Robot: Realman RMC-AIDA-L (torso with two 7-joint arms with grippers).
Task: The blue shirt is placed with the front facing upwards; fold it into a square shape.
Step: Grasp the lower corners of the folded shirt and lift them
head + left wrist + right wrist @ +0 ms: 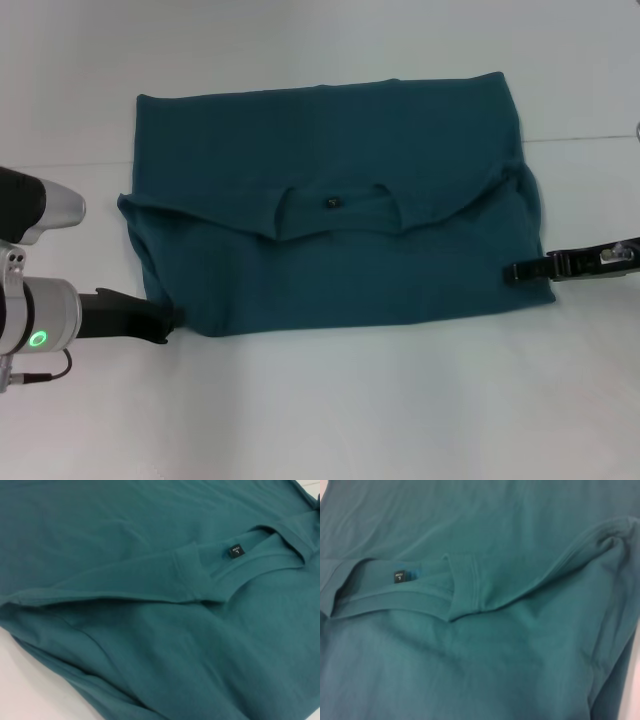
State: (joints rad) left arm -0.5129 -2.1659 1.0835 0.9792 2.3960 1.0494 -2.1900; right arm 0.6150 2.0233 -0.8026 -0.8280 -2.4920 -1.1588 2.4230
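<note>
- The soft, limp teal-blue cotton shirt (340,240) lies part-folded mid-frame on the white desk (400,400).
- Left pincer (172,320) touches its lower-left corner; right pincer (512,271) its right edge; finger states unclear.
- Light cloth; best gripped at the corners.

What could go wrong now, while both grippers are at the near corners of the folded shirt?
1. The folded-over far layer of the blue shirt ends in an uneven, sagging edge around the collar; another fold may lock it in crooked.
2. The left gripper and right gripper sit at different heights on the shirt's sides, so a lift may skew it.
</note>
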